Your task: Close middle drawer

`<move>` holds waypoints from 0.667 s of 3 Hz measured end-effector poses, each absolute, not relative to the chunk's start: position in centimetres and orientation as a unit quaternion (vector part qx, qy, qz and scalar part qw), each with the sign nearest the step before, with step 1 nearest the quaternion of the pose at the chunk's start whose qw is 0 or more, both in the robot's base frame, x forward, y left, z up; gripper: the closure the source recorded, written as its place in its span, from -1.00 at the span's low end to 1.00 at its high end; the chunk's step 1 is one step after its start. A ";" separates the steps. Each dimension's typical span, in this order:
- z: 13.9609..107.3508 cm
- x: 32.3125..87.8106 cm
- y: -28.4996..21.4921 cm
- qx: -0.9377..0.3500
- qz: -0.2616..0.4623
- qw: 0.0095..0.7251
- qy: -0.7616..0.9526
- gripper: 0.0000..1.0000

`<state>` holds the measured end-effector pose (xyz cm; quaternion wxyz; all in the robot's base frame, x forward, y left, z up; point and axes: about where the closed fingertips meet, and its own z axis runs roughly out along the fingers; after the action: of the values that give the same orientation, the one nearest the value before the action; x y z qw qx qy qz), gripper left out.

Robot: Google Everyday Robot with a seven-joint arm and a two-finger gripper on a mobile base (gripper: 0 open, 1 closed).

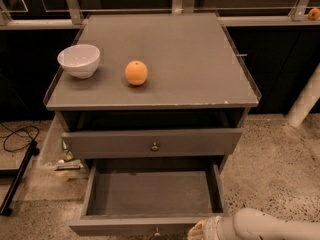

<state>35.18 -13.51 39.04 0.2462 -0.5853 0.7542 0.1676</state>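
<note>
At the left edge of the frame we are seeing a dark cable [17, 136] lying looped on the speckled floor [270, 174]. On the left part of the grey tabletop [190, 59] a white bowl [79, 60] is sitting upright. To its right, apart from it, an orange [136, 72] is resting.

Below the tabletop's front edge an upper drawer [110, 144] is standing a little way out, with a small round knob [155, 146] at the centre of its front. Beneath it, in the lower middle of the frame, the middle drawer [150, 194] is standing pulled far out. Its grey inside is showing and its front is running along the bottom edge.

At the lower right the pincer [199, 230] is sitting just beside the right end of that front. We are not able to tell whether it is touching the drawer, but it is spread. The white arm [270, 226] is reaching in from the lower right corner. At the far right a pale post [305, 101] is standing tilted on the floor.
</note>
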 end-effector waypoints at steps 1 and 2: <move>39.0 35.2 -13.5 -0.585 0.168 0.246 0.754 -0.79; 38.9 35.8 -13.5 -0.583 0.174 0.251 0.753 -1.00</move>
<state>35.75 -13.49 38.93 0.2510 -0.5827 0.7532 0.1737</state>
